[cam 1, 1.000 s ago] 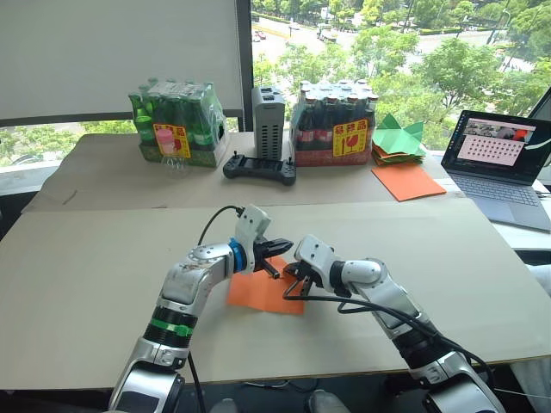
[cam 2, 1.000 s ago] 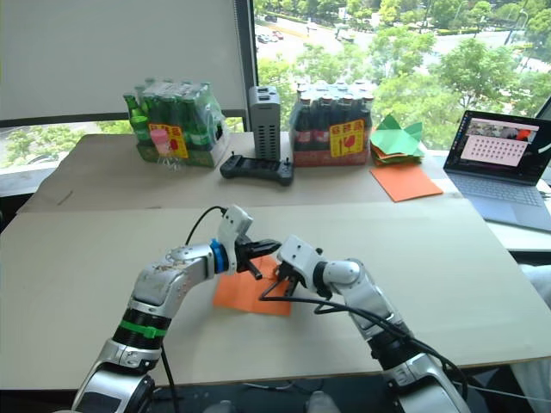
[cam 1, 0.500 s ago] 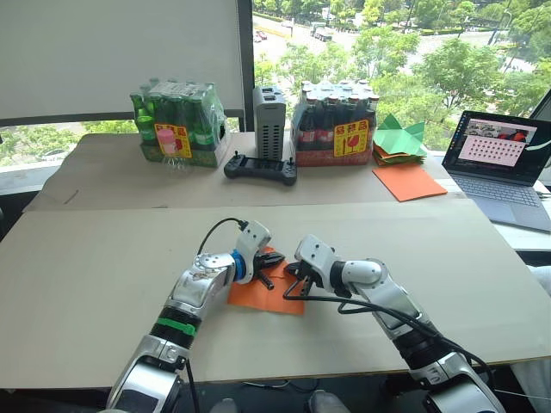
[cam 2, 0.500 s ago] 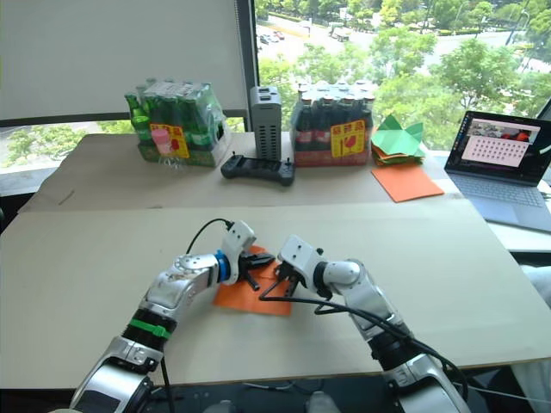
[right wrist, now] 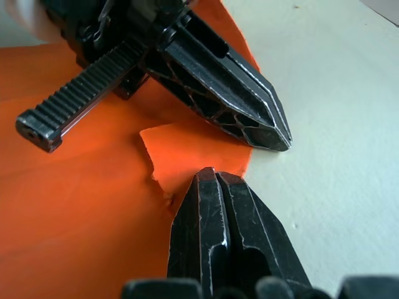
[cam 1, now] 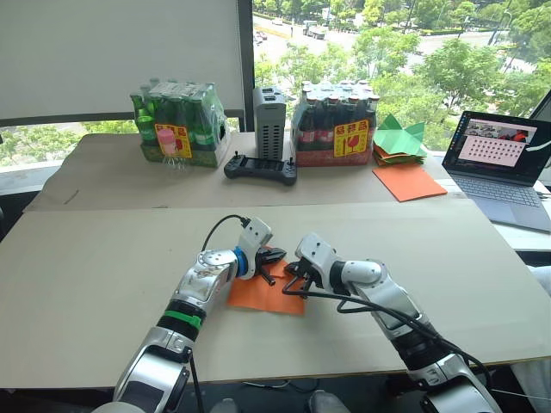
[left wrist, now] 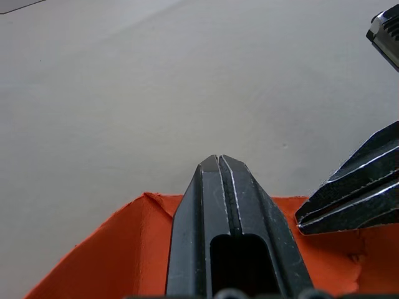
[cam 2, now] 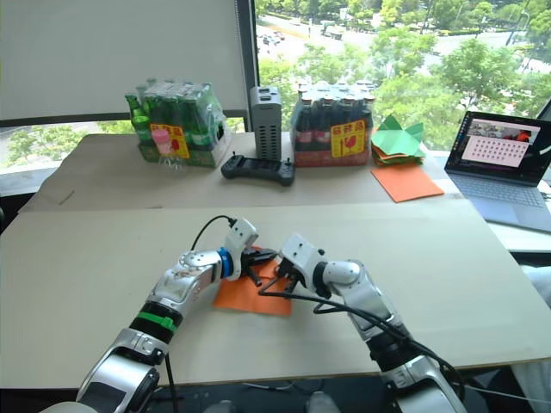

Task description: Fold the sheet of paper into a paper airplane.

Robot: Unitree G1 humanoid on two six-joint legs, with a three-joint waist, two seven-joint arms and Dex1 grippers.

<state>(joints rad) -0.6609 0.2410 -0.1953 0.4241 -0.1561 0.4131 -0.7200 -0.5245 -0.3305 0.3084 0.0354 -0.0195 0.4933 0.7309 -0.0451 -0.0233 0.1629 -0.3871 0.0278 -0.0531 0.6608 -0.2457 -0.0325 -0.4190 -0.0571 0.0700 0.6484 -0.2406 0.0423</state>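
Observation:
The sheet of paper [cam 1: 258,297] lies flat and bright orange on the near-middle of the table. One far corner is folded over into a small flap [right wrist: 187,156]. My left gripper [cam 1: 277,257] is shut, its tip [left wrist: 218,159] resting low at the sheet's far edge, with nothing between the fingers. My right gripper [cam 1: 290,275] is shut too, its tip [right wrist: 215,172] down on the flap's edge. The two tips sit a finger-width apart. No paper airplane shape shows.
A green bottle pack [cam 1: 176,125], a grey box [cam 1: 268,122], a red-labelled bottle pack [cam 1: 334,125] and a black controller [cam 1: 260,168] line the far table. Green folded papers [cam 1: 399,138], a smooth orange sheet [cam 1: 408,181] and a laptop [cam 1: 504,163] sit far right.
My left gripper has come down from above the sheet to its far edge and drawn slightly away from the right gripper. The right arm has barely moved.

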